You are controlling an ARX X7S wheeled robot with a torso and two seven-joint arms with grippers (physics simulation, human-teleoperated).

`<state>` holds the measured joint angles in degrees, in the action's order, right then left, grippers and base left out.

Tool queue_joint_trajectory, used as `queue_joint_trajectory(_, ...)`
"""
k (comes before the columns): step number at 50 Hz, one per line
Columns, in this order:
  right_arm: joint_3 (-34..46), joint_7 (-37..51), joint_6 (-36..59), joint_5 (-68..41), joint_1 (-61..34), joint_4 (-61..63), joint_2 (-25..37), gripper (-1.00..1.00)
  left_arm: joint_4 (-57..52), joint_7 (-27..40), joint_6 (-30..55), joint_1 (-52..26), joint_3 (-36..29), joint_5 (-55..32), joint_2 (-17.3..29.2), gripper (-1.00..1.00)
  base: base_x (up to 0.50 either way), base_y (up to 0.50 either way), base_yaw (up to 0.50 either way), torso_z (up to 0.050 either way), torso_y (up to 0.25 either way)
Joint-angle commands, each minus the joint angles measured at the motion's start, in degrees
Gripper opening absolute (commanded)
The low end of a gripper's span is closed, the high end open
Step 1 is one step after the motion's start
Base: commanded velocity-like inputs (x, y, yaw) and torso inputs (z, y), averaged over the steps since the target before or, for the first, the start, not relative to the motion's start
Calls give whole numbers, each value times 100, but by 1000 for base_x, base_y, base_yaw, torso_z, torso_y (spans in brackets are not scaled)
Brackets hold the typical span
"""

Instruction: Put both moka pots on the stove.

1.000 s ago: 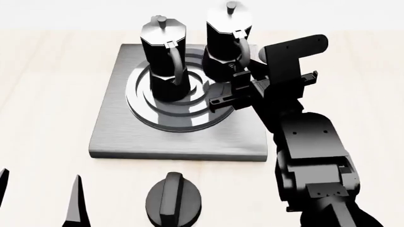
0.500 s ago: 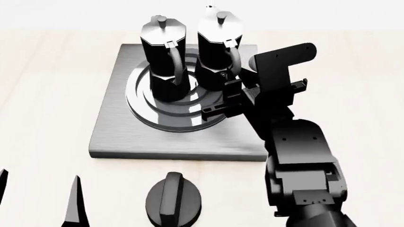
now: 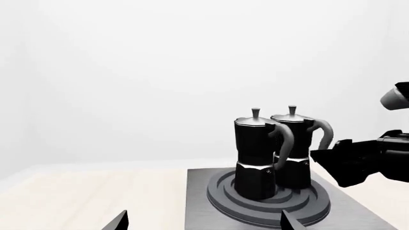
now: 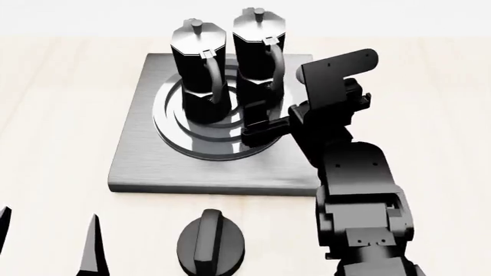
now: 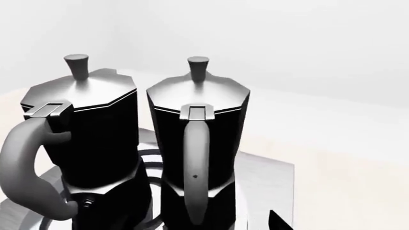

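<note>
Both moka pots upright on stove, side by side.

Nearest in head view: L gripper (image 4: 46, 241) fingertips at the frame's bottom edge, spread apart, empty, w/ black dial knob (image 4: 211, 241) beside. Farther, R gripper (image 4: 265, 127) over stove (image 4: 138, 155) near R pot (image 4: 258, 63) handle; jaw gap can't be told. L pot (image 4: 199, 72) stands on ring burner (image 4: 172, 129), R pot just beside it.

We can find no words, numbers, brand names or signs to read. The two moka pots (image 4: 230, 63) are plain black with silver lids, the stove (image 4: 138, 155) is bare grey metal, and the dial knob (image 4: 211, 244) seems unmarked, though it is dark.
</note>
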<state>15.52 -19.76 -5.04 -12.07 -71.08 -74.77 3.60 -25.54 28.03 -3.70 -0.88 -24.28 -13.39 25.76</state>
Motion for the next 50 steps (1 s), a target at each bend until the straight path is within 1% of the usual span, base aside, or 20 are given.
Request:
queue_joint_trajectory(1, -430, -13, -98, 443, -6, -16, -48, 100, 5, 10, -2, -5, -14, 1, 0, 100, 0, 0, 0, 0, 0)
queue_joint_trajectory(7, -657, 41, -366, 346, -35, 50, -15, 100, 18, 2, 0, -24, -26, -3, 0, 100, 0, 0, 0, 0, 0)
queue_joint_trajectory(9, -701, 213, 494, 226, 539, 1670, 123, 100, 12, 8, 1, -21, -24, -5, 3, 100, 0, 0, 0, 0, 0)
queue_joint_trajectory(10, -753, 336, 693, 172, 761, 2244, 171, 100, 16, 7, 2, -21, -28, -6, 2, 100, 0, 0, 0, 0, 0)
queue_joint_trajectory(14, -802, 465, 1422, -15, 1396, 3845, 314, 100, 12, 6, 0, -21, -43, 2, 2, 100, 0, 0, 0, 0, 0)
queue_joint_trajectory(15, -836, 571, 1610, -63, 1623, 4426, 359, 100, 18, 10, 2, -20, -49, 11, -2, 100, 0, 0, 0, 0, 0)
queue_joint_trajectory(19, -905, 679, 2107, -266, 2049, 5541, 466, 100, -23, 17, 19, -7, -57, 13, 13, 100, 0, 0, 0, 0, 0)
queue_joint_trajectory(22, -940, 732, 2313, -371, 2236, 6033, 522, 100, -13, 13, 25, -18, -64, 7, 10, 100, 0, 0, 0, 0, 0)
queue_joint_trajectory(25, -1005, 833, 2568, -532, 2577, 6867, 588, 100, -15, 19, 17, -12, -68, 8, 7, 100, 0, 0, 0, 0, 0)
queue_joint_trajectory(28, -1073, 984, 2569, -581, 2817, 7393, 585, 100, -4, 21, 15, -17, -78, 16, 1, 100, 0, 0, 0, 0, 0)
queue_joint_trajectory(29, -1239, 1165, 2493, -675, 2969, 7750, 495, 100, 8, 14, 14, -23, -86, 15, -2, 100, 0, 0, 0, 0, 0)
queue_joint_trajectory(30, -1257, 1218, 2601, -723, 3026, 7922, 502, 100, 10, 14, 9, -21, -88, 17, -2, 100, 0, 0, 0, 0, 0)
queue_joint_trajectory(35, -1072, 1660, 2203, -122, 3447, 8499, 549, 100, -1, 19, -6, -18, -80, 12, 9, 100, 0, 0, 0, 0, 0)
queue_joint_trajectory(36, -1098, 1694, 2324, -191, 3549, 8678, 553, 100, -6, 21, -5, -20, -77, 9, 11, 100, 0, 0, 0, 0, 0)
queue_joint_trajectory(42, -1169, 1777, 2235, -258, 3989, 9234, 618, 100, -9, 26, -9, -15, -95, 23, 10, 100, 0, 0, 0, 0, 0)
queue_joint_trajectory(47, -1244, 1870, 2151, -314, 4554, 9850, 684, 100, -38, 38, 9, -7, -112, 40, 14, 100, 0, 0, 0, 0, 0)
queue_joint_trajectory(50, -1294, 1917, 2024, -293, 4757, 9956, 702, 100, -48, 37, 3, -7, -111, 35, 21, 100, 0, 0, 0, 0, 0)
